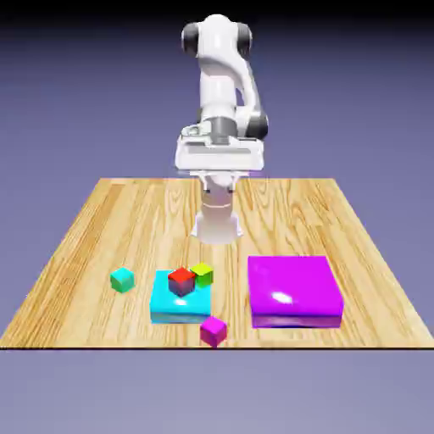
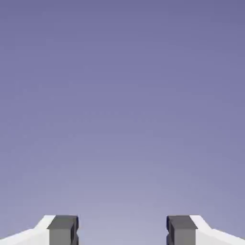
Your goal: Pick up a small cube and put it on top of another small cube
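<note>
Your hand (image 2: 122, 232) is open w/ nothing btwn the fingertips (image 2: 63, 229); the hand view shows only the blue-violet backdrop, so it isn't aimed at the worktop (image 1: 102, 212) yet. In the exterior view the arm is folded up high at the far edge, well apart from every cube.

The small teal-green cube (image 1: 122, 279) sits alone toward the exterior view's left, near side of the worktop, clear of its neighbours. That's the easy pick.

Risks from here:
- Mixing it up w/ the large cyan block (image 1: 179, 303), just to its right. Similar colour, wrong thing.
- The red cube (image 1: 181, 280) and yellow-green cube (image 1: 202, 274) sit at the cyan block's far edge, touching or nearly so; I can't tell which. Placing on either could knock the other.
- The magenta cube (image 1: 213, 330) is at the near worktop edge; a nudge probably sends it off.
- The big purple block (image 1: 293, 291) is far right, prob. no issue.
- You've no view of the target in the hand view, so the descent starts blind.
</note>
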Controlling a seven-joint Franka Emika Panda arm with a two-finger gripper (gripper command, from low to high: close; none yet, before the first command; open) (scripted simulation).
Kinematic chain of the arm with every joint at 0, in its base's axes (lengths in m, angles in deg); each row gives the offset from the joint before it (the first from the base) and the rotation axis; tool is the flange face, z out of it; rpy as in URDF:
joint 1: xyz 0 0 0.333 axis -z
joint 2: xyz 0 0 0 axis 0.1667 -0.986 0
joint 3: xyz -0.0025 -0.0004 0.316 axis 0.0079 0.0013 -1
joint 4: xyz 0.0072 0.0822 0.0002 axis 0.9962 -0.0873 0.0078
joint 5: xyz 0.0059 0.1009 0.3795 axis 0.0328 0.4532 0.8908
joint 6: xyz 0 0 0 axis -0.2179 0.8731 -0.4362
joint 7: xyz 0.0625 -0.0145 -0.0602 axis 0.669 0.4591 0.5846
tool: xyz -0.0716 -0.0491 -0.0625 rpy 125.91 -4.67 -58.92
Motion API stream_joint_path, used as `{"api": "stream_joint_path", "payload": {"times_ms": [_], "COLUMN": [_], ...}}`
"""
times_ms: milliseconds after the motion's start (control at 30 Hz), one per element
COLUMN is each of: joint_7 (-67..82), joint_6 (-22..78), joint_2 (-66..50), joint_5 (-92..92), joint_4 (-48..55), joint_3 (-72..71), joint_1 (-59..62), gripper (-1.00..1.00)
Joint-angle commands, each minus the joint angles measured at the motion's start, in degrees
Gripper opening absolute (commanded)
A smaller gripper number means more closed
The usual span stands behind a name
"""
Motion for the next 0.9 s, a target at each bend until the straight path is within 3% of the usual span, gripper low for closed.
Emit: {"api": "stream_joint_path", "payload": {"times_ms": [0, 633, 867], "joint_7": [-0.95, -18.83, -20.96], "joint_6": [-1.18, -23.36, -30.62], "joint_2": [-2.08, -41.06, -53.51], "joint_5": [-1.23, -24.31, -23.52], "joint_4": [-0.24, -4.77, 0.65], "joint_3": [1.29, 25.41, 22.11], "joint_1": [1.12, 22.05, 24.02], "gripper": [0.00, 0.00, 0.00]}}
